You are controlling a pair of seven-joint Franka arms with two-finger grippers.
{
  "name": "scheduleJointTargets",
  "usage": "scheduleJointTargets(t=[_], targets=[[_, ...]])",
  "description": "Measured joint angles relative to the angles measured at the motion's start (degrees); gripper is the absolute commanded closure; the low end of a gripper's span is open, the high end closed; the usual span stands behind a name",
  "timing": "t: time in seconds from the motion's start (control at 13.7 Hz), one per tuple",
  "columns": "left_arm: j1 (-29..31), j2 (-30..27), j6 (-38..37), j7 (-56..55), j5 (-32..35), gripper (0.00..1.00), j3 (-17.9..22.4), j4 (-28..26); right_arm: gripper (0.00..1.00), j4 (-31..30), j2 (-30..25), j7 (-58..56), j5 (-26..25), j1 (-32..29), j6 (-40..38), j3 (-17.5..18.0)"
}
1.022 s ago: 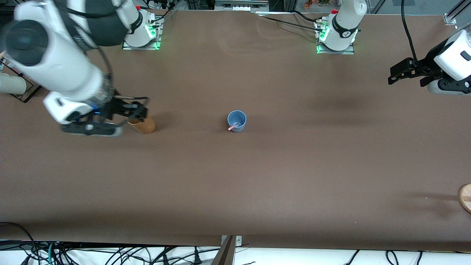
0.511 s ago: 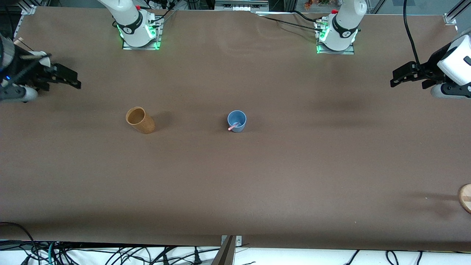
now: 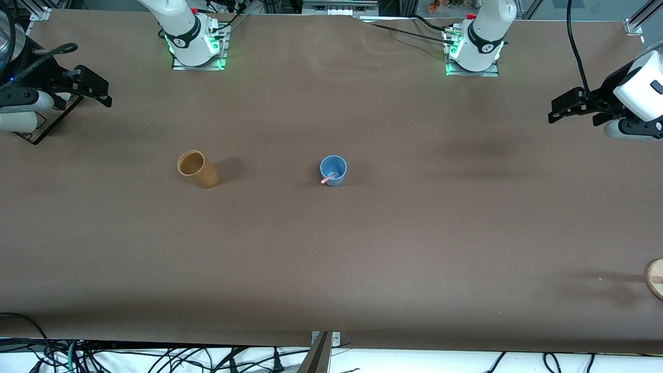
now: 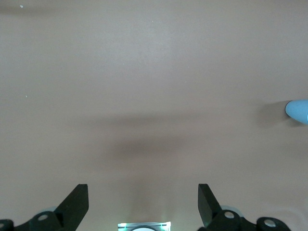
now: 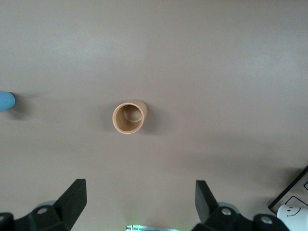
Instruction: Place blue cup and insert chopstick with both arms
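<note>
Risk first: judged low, since cup stands upright mid-worktop with stick already inside, pink end leaning over the rim on the side nearer the front camera. Could still tip if either arm swept low across the middle, or if the leaning stick were clipped and levered the light cup over; could also roll out, given how loosely it rests against the rim. Nearest the front camera, only cables along the worktop edge and, at the left arm's end, a round wooden piece half out of view, well apart from the cup. Level with the cup, toward the right arm's end, tan cup upright and empty, well apart too; nothing between the two cups, nothing in the way of a clear retreat. Higher up, left tool over the worktop's left-arm end, jaws spread wide and empty, bare surface under them in the wrist view and only a blue sliver of cup at the frame edge. Right tool over the right-arm end, jaws likewise apart and empty, tan cup below in its wrist view; a clear stand with a white roll beside it. Farthest, both bases lit green.
</note>
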Motion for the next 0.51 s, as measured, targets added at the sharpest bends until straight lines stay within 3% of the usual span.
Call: scheduleJointTargets(t=[0.51], targets=[[-0.1, 0.0, 0.0, 0.0, 0.0, 0.0, -0.3, 0.0, 0.0, 0.7, 0.7, 0.0, -0.1, 0.0, 0.1, 0.0]])
